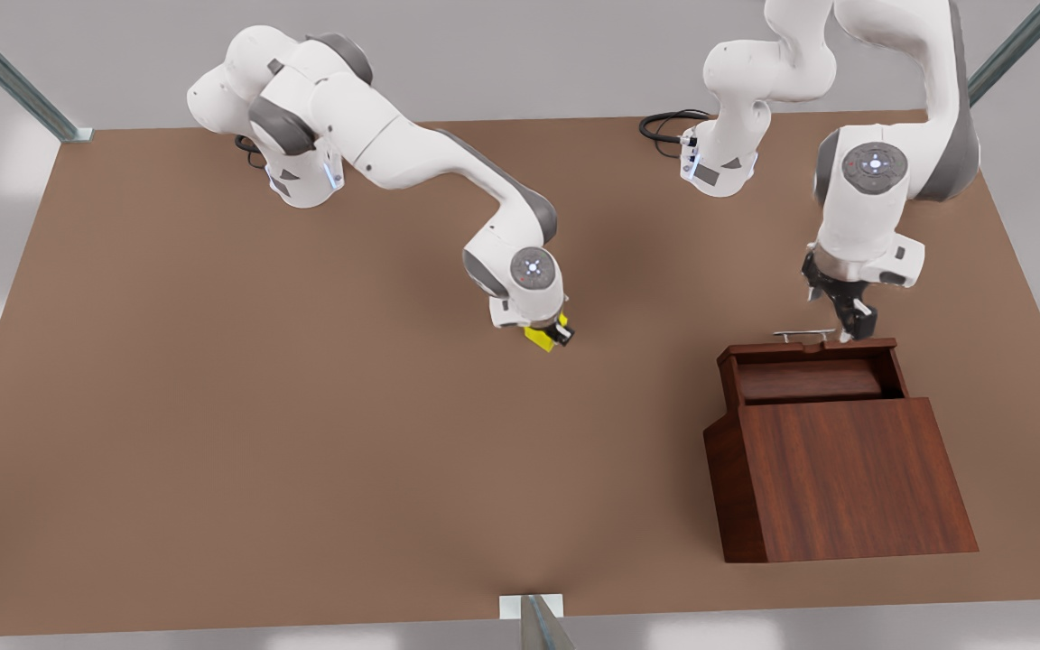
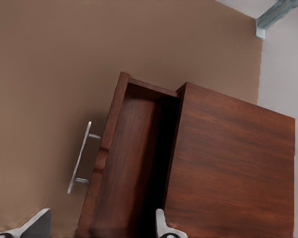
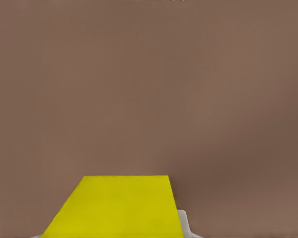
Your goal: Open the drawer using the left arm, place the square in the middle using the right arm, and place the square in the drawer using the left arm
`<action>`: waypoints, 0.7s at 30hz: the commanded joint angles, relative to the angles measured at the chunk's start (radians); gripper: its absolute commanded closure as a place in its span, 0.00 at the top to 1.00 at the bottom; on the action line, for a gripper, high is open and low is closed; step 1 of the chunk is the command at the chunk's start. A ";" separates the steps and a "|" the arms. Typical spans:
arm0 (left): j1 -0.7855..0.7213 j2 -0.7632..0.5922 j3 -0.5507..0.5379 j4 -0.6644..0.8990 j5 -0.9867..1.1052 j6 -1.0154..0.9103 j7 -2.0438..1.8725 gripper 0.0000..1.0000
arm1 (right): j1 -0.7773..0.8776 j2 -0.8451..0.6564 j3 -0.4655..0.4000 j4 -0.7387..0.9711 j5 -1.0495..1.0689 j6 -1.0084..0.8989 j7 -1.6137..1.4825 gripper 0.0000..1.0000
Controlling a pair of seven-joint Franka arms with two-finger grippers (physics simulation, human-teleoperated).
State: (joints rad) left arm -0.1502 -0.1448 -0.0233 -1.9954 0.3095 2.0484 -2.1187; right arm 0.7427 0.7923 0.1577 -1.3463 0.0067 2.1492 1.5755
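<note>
Currently, in the front view, my right gripper (image 1: pixel 553 335) is clamped on the small bright yellow cube (image 1: pixel 538 338), holding it low over the matte brown tabletop (image 1: pixel 303 433) near the table's centre. I cannot tell whether the cube touches the surface. My left gripper (image 1: pixel 849 323) hovers just beside the thin silver bar handle (image 1: pixel 803 335) of the shallow reddish-brown wooden drawer (image 1: pixel 809 379), which stands pulled out from the flat-topped wooden cabinet (image 1: pixel 845 478). The left gripper holds nothing.

From the left wrist view, the drawer (image 2: pixel 126 163) is open and its cavity looks unobstructed. The handle (image 2: pixel 80 158) lies beyond my spread fingertips (image 2: pixel 164 225), which are not touching it. The cabinet top (image 2: pixel 233 168) sits beside the opening.

From the right wrist view, the cube (image 3: pixel 116 208) fills the space between my fingers, with bare tabletop (image 3: pixel 149 89) beyond it.

My judgement is that the step in hand is placing the cube in the middle. To do it well, I lower until the cube's underside sits flat, then part the fingers without dragging it, and lift straight up. I set it square to the table and within the left arm's reach, well apart from the cabinet. The left arm waits.
</note>
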 commanded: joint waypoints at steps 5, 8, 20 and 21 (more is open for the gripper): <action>-0.009 0.224 -0.113 0.512 -0.191 -0.732 1.532 1.00 | -0.003 0.053 0.029 0.010 -0.128 0.017 1.000 0.66; -0.052 0.310 -0.127 0.552 -0.216 -0.728 1.760 1.00 | -0.028 0.067 0.040 0.016 -0.079 0.032 1.006 0.72; -0.212 0.441 -0.181 0.469 -0.267 -0.203 0.439 1.00 | -0.046 0.097 0.167 0.030 -0.134 0.038 0.341 0.69; -0.209 0.441 -0.149 0.472 -0.268 -0.200 0.439 1.00 | -0.046 0.099 0.171 0.030 -0.134 0.038 0.275 0.69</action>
State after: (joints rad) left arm -0.3712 0.3103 -0.1831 -1.5101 0.0454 1.7030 -1.5489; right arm 0.6965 0.8935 0.3239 -1.3170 -0.1227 2.1982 2.0722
